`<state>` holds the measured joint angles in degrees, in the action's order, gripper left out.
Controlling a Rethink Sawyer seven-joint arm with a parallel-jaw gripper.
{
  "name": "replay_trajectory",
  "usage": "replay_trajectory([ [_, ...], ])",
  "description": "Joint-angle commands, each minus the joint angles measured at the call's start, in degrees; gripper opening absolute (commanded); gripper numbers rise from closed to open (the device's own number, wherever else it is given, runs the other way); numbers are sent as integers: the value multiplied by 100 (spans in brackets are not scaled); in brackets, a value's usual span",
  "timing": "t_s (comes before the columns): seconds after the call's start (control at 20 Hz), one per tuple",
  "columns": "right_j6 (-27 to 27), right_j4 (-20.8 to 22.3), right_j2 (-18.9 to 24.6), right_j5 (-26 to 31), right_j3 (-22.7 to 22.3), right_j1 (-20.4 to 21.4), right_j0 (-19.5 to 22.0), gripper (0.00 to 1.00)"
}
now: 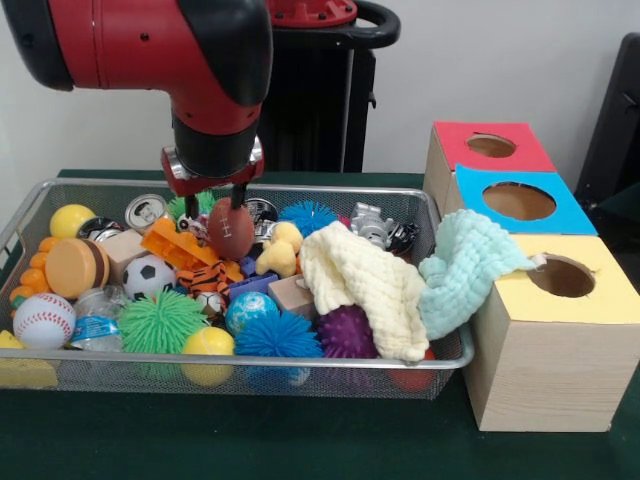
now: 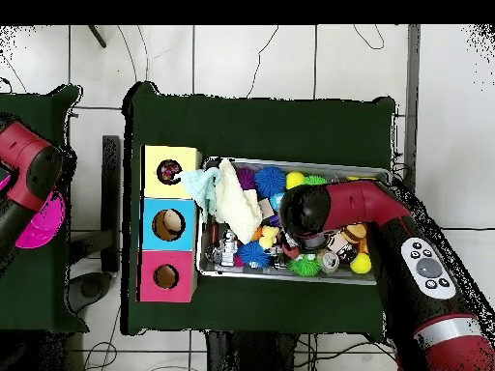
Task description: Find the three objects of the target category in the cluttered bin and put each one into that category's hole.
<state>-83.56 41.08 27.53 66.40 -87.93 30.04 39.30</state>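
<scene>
The wire mesh bin [image 1: 250, 366] holds many toys. The cream waffle cloth [image 1: 360, 285] lies heaped at its right end. The pale teal cloth [image 1: 465, 270] hangs over the right rim against the yellow-topped box, beside the hole [image 1: 562, 277]. I see no dotted white cloth in the bin. In the overhead view something speckled shows inside the yellow hole [image 2: 169, 172]. My gripper [image 1: 215, 203] is open over the bin's middle back, left of the cloths, just above a brown toy football [image 1: 231, 230]. From overhead the arm's wrist [image 2: 305, 211] hides it.
The blue-topped hole [image 1: 518, 201] and red-topped hole [image 1: 490, 146] stand behind the yellow box. The bin also holds spiky rubber balls [image 1: 160, 320], a baseball [image 1: 43, 320], a soccer ball [image 1: 148, 275], cans [image 1: 146, 209], blocks and a purple spiky ball [image 1: 347, 333] by the cream cloth.
</scene>
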Motion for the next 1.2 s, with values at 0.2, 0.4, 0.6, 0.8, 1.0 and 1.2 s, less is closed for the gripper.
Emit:
replay_trajectory([
  [0.2,1930,288,168,450,311,-109,226,100],
  [0.4,1805,220,272,124,77,78,253,100],
  [0.6,1802,243,295,-58,-187,185,324,100],
  [0.8,1856,193,335,35,-194,210,353,100],
  [1.0,1933,216,336,81,-262,277,421,100],
  [1.2,1929,240,337,153,-193,231,381,100],
])
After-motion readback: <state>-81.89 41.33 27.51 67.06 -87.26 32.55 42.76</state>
